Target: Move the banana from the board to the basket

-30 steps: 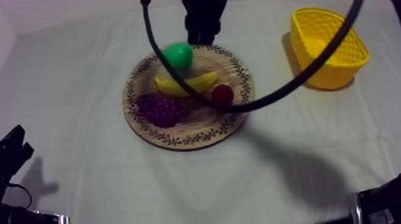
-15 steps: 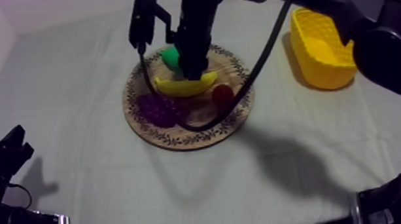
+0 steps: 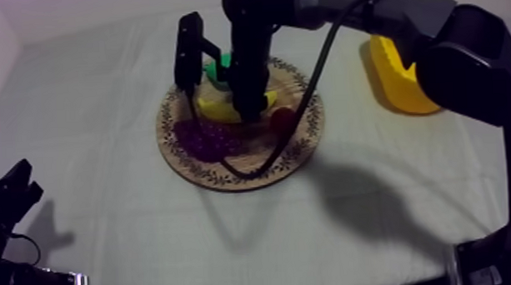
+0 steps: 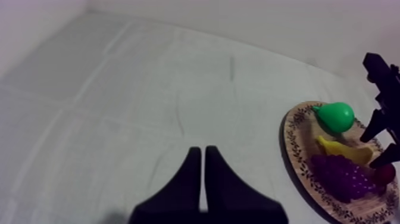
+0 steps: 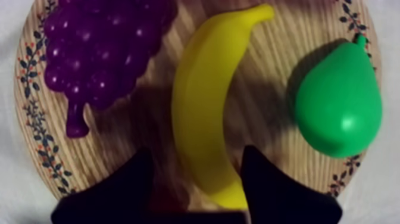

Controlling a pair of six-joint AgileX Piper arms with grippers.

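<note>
The yellow banana [image 5: 205, 113] lies across the middle of the round wooden board [image 3: 227, 175], between the green pear [image 5: 339, 107] and the purple grapes [image 5: 101, 53]. My right gripper [image 5: 197, 152] is open low over it, one black finger on each side of the banana's end, neither clearly pressing on it. In the top view the right gripper [image 3: 244, 99] reaches down onto the banana [image 3: 214, 111] from the upper right. The yellow basket [image 3: 399, 82] stands at the far right, partly behind that arm. My left gripper [image 4: 202, 154] is shut on nothing, low at the left [image 3: 10, 197].
A small red fruit [image 3: 283, 118] sits on the board to the right of the banana, with the grapes [image 3: 204, 138] at the front left and the pear [image 3: 219, 69] at the back. Bare cloth lies between the board and the basket.
My right arm has dropped almost straight down over the board, bringing its gripper down around the banana. The fruit and the left arm have not moved.
</note>
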